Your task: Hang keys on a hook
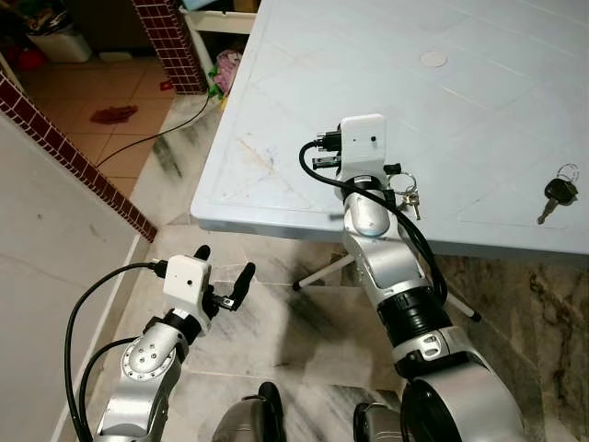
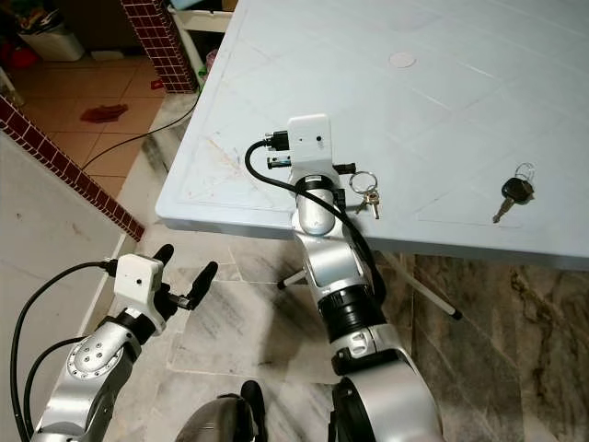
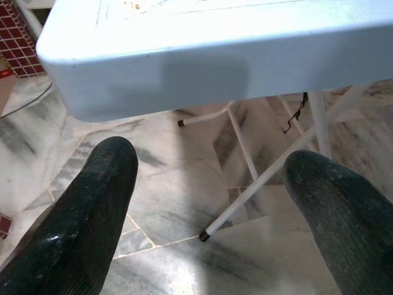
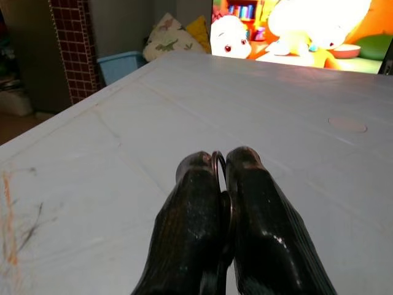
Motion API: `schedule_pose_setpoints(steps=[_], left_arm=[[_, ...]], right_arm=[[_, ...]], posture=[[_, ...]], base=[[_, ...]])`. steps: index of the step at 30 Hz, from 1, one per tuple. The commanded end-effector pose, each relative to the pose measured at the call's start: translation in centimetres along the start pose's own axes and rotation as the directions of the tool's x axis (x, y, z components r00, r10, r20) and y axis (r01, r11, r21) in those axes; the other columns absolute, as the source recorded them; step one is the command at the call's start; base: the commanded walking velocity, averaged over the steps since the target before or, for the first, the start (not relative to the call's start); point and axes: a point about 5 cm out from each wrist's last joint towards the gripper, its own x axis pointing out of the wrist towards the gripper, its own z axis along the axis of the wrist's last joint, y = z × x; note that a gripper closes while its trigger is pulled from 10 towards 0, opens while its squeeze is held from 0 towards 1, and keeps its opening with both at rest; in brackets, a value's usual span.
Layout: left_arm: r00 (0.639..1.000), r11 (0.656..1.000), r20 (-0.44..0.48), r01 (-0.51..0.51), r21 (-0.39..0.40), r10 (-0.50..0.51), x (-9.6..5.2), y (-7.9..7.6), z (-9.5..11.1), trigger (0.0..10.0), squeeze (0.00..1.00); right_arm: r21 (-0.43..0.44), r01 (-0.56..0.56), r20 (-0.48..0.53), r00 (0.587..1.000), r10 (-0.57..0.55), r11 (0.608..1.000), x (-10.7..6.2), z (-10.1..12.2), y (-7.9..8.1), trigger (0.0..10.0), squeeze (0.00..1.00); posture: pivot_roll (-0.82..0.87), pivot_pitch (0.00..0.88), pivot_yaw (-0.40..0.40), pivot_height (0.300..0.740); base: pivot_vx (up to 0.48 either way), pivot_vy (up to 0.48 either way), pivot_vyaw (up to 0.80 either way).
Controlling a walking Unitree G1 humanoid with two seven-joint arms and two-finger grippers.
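A bunch of small keys on a metal ring lies on the pale blue table near its front edge. My right gripper is shut on another ring, which shows as a thin loop pinched between the fingers. The white wrist camera box covers most of the fingers from above. A second key with a black head lies alone on the table to the right. My left gripper hangs open below table height, out in front of the table's corner, holding nothing.
The table stands on thin white folding legs over a marble floor. A low brick-trimmed wall runs along the left. A black cable lies on the floor beyond the table's corner. Toys and cushions sit past the far edge.
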Motion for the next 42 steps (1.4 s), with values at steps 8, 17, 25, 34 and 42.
schedule_pose_setpoints(steps=[8,17,25,34,42], left_arm=[[0.999,0.999,-0.011,-0.044,0.009,0.044,0.2,0.2,-0.6,10.0,0.0],[0.998,0.998,-0.002,-0.059,-0.003,0.059,0.7,0.0,-0.6,10.0,0.0],[0.998,0.998,0.009,-0.069,0.009,0.069,1.0,0.0,-0.3,10.0,0.0],[0.996,0.996,0.024,-0.086,0.014,0.085,1.3,0.1,0.1,10.0,0.0],[0.986,0.986,0.044,-0.163,0.042,0.161,1.3,0.6,0.6,10.0,0.0]], right_arm=[[-0.082,-0.101,0.161,0.98,0.113,0.992,-1.7,2.2,0.3,10.0,0.0],[-0.1,-0.1,0.155,0.981,0.115,0.99,-2.4,2.3,-0.3,10.0,0.0],[-0.104,-0.096,0.146,0.983,0.111,0.99,-2.8,2.1,-0.6,10.0,0.0],[-0.087,-0.091,0.135,0.986,0.102,0.992,-2.7,2.1,-1.0,10.0,0.0],[-0.061,-0.123,0.136,0.982,0.13,0.991,-2.7,2.3,-1.0,10.0,0.0]], posture=[[-0.03,0.214,0.103,0.74],[-0.05,0.209,0.095,0.74],[-0.05,0.212,0.105,0.74],[-0.05,0.209,0.103,0.74],[-0.04,0.206,0.089,0.74]], base=[[0.0,0.0,0.0],[0.0,0.0,0.71],[0.0,0.0,0.8],[0.0,0.0,0.8],[0.0,0.0,0.8]])
